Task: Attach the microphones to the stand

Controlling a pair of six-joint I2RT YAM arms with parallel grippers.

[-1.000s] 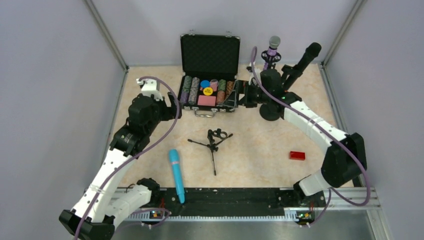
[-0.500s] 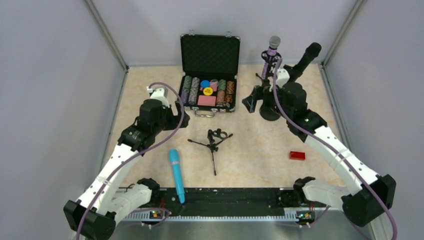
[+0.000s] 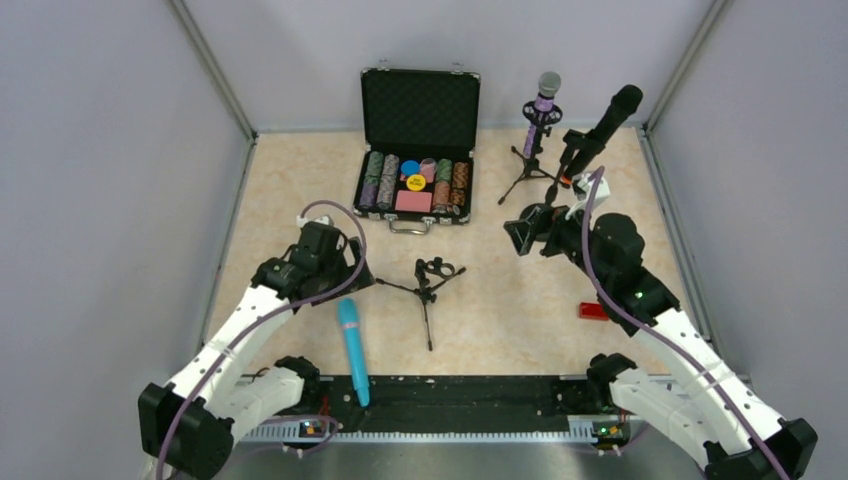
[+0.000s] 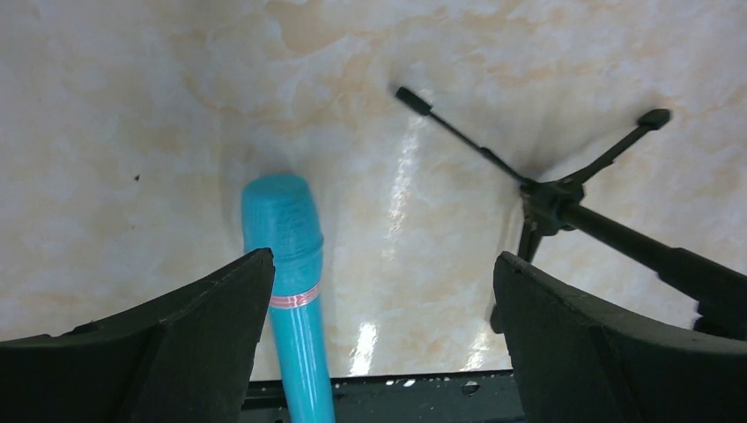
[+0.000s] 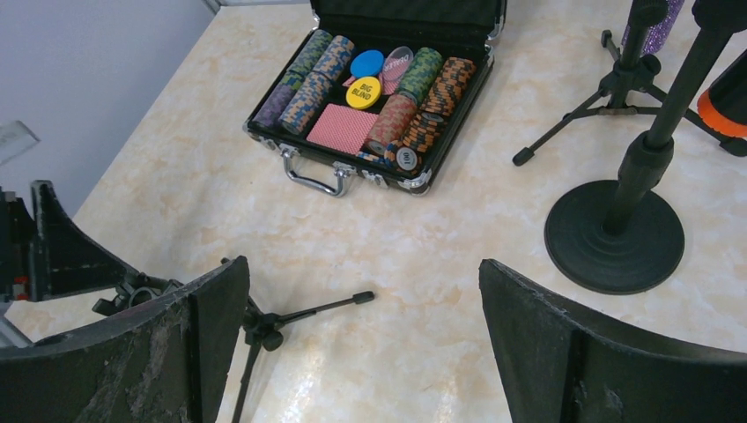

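With left hand point(image 4: 380, 269) and right hand point(image 5: 361, 269) both wide and empty, the turquoise mic point(image 4: 286, 231), off-centre between the left jaws, could be nudged and rolled away on closing.

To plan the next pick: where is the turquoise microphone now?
In the top view, the turquoise microphone lies flat left of centre, just left of the upright tripod stand, its head near the left gripper.

Near the far edge of the table point(image 3: 300, 170), just left of its middle, an open black case point(image 3: 420, 103) with lid upright, holding rows of poker chips point(image 3: 381, 178), a yellow disc point(image 3: 416, 182) and a pink card deck point(image 3: 413, 201); by the right edge, a small red block point(image 3: 586, 311).
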